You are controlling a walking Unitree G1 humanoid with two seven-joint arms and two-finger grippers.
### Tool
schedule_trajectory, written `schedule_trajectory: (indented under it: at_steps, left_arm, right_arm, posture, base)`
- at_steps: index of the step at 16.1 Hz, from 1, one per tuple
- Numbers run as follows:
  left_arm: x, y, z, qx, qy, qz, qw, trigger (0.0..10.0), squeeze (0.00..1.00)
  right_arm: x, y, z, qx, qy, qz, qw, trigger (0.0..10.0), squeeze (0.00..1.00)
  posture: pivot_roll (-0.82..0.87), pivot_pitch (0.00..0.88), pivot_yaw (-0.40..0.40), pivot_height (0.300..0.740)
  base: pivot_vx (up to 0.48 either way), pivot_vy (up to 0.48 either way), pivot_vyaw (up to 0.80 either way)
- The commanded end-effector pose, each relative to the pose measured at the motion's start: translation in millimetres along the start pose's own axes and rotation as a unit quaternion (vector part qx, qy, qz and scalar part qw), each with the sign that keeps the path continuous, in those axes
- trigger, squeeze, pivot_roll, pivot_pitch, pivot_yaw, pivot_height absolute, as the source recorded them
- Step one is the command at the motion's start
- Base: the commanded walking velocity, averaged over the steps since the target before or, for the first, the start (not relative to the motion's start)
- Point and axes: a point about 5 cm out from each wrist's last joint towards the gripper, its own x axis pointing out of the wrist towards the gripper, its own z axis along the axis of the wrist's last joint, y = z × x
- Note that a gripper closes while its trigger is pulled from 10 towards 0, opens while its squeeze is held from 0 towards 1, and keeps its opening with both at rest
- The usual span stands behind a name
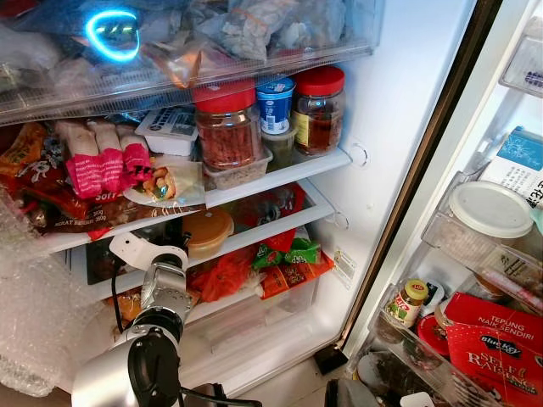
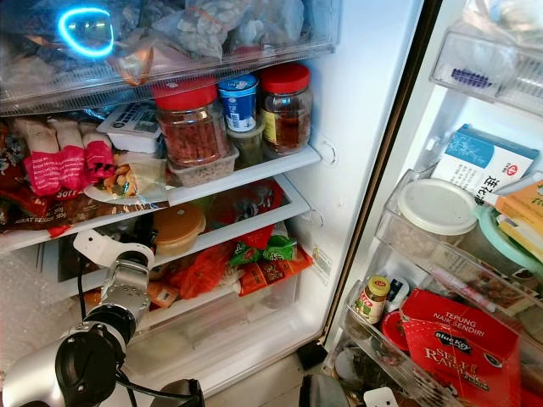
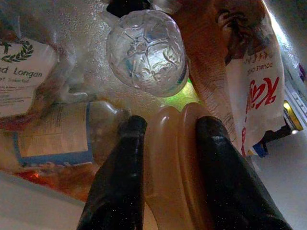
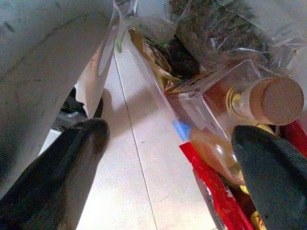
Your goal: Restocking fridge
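Fridge door stands open in front of me, and I have the left arm reaching into the middle shelf (image 1: 280,222). The left gripper (image 3: 165,143) has its two black fingers (image 3: 120,177) pressed on either side of a tan tub (image 1: 206,231), gripping it edge-on across lid and base so the rim seam sits between them. The tub sits at the shelf's front edge, left of the orange and green snack packets (image 1: 284,254), with a clear bottle (image 3: 146,50) lying further back. I judge this is the placing step: holding it by the flanks lets me slide it in without tipping the lid. Room is tight, so the risk is nudging the packets or the bottle.

The right gripper (image 4: 168,158) hangs spread wide and holding nothing, low over the floor tiles (image 4: 139,163) beside a corked glass bottle (image 4: 240,105) and a red packet (image 4: 211,187), out of the way.
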Motion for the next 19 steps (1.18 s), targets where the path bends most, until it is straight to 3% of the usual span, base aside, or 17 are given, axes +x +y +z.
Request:
schedule_trajectory:
  at_steps: [1, 4, 14, 15, 16, 19]
  left_arm:
    - [2.7, -1.2, 7.4, 0.0, -0.014, 0.002, 1.0, 10.0, 1.0]
    - [3.5, -2.8, 10.3, -0.016, -0.022, -0.006, 1.0, 10.0, 1.0]
    - [-2.5, -3.6, -4.0, -0.012, 0.006, -0.046, 0.999, 10.0, 0.98]
    - [-3.2, -3.1, -4.1, -0.011, 0.004, -0.048, 0.999, 10.0, 0.77]
    - [-4.6, -0.4, -3.8, -0.012, -0.001, -0.046, 0.999, 10.0, 0.0]
    - [-6.8, 2.3, -3.7, -0.009, -0.006, -0.048, 0.999, 10.0, 0.0]
  right_arm:
    - [0.7, 3.5, 3.2, -0.007, -0.005, 0.008, 1.0, 10.0, 0.0]
    - [0.7, 3.9, 3.1, -0.008, -0.006, 0.01, 1.0, 10.0, 0.0]
    - [0.6, 6.6, 2.1, -0.011, -0.006, 0.013, 1.0, 10.0, 0.0]
    - [0.6, 6.7, 2.1, -0.01, -0.006, 0.013, 1.0, 10.0, 0.0]
    - [0.6, 7.1, 2.1, -0.01, -0.006, 0.013, 1.0, 10.0, 0.0]
    - [0.6, 7.6, 1.8, -0.011, -0.006, 0.013, 1.0, 10.0, 0.0]
  posture:
    - [-0.14, 0.012, -0.018, 0.611]
    - [-0.13, 0.01, -0.016, 0.611]
    - [-0.12, 0.002, 0.0, 0.611]
    - [-0.12, 0.001, 0.001, 0.611]
    - [-0.13, 0.0, 0.003, 0.611]
    - [-0.13, 0.0, 0.005, 0.611]
  base:
    - [0.0, 0.0, 0.0]
    - [0.0, 0.0, 0.0]
    - [0.0, 0.0, 0.0]
    - [0.0, 0.0, 0.0]
    - [0.0, 0.0, 0.0]
    - [0.0, 0.0, 0.0]
